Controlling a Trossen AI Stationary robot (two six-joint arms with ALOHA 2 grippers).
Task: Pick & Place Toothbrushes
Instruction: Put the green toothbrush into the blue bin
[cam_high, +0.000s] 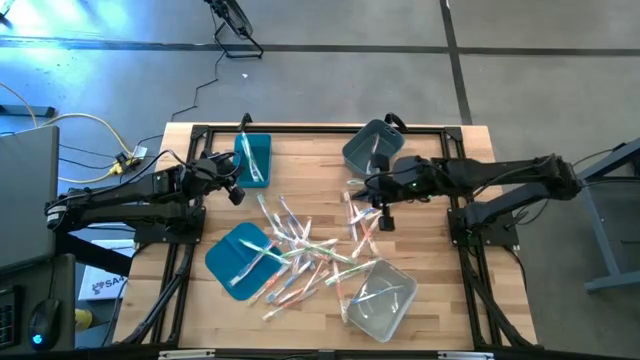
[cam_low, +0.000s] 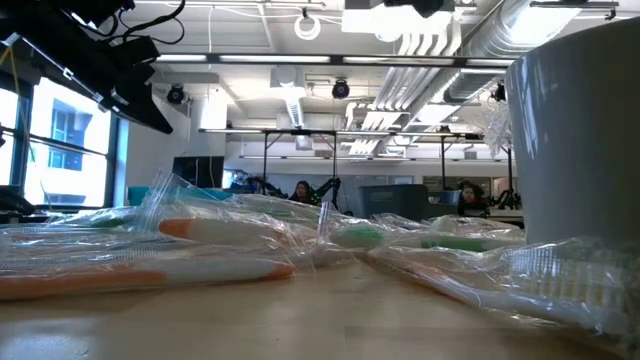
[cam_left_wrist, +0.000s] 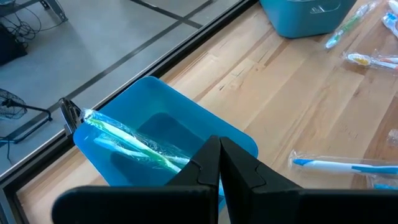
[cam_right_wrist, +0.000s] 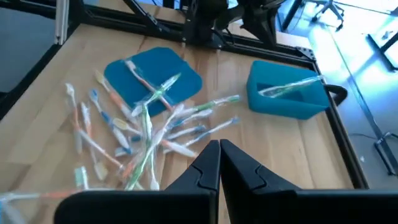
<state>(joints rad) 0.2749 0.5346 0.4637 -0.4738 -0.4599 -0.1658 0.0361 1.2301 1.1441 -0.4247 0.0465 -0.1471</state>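
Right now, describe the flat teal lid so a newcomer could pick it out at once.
Start at the wooden table and go to the scattered heap of toothbrushes in its middle. At that heap's left edge, near the left arm's side, lies the flat teal lid, with a toothbrush or two across it. Unlike the bins, it has no walls.

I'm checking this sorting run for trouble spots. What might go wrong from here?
The wrapped toothbrushes lie crossed in a tangled pile, so a pick may drag up neighbours. The green toothbrush in the blue bin leans over its rim and might tip out. Both the left claw and right claw are shut and must open first.
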